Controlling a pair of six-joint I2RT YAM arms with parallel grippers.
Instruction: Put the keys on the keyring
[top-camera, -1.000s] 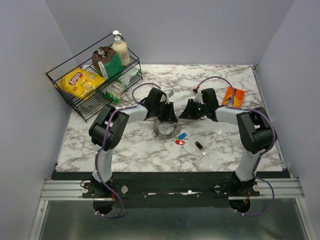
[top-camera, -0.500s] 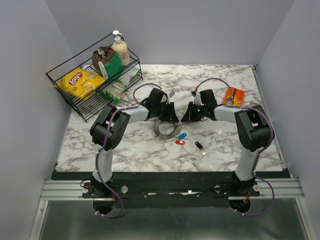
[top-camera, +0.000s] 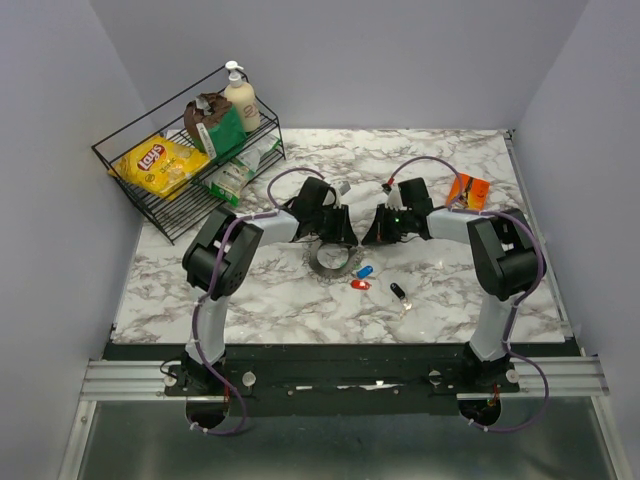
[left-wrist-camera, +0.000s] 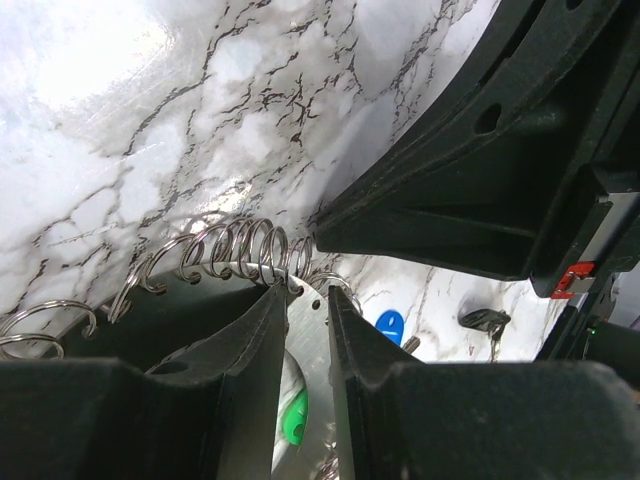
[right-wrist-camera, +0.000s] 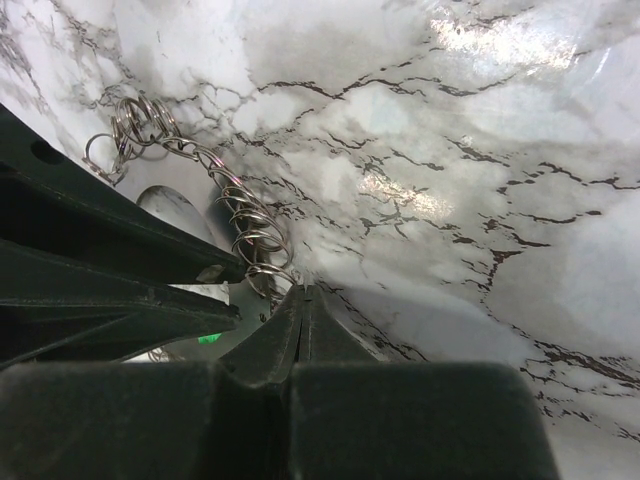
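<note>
The surface (top-camera: 300, 300) is white with grey marble veining, smooth and glossy enough to throw bright glare. The keyring (top-camera: 333, 260) is flat grey metal with a dull sheen, and the chain of small wire rings (left-wrist-camera: 240, 250) by it is bright, polished metal. The blue key (top-camera: 364, 271), red key (top-camera: 359, 285) and black key (top-camera: 398, 292) have plastic heads. The left end effector (left-wrist-camera: 305, 300) and right end effector (right-wrist-camera: 300, 295) are matt black plastic. The rack (top-camera: 130, 190) is thin black wire, and the chip bag (top-camera: 158, 165) in it is glossy yellow film.

Marble table (top-camera: 250, 300) carries keys (top-camera: 360, 284), wire rack (top-camera: 178, 212) and orange packet (top-camera: 467, 190).
</note>
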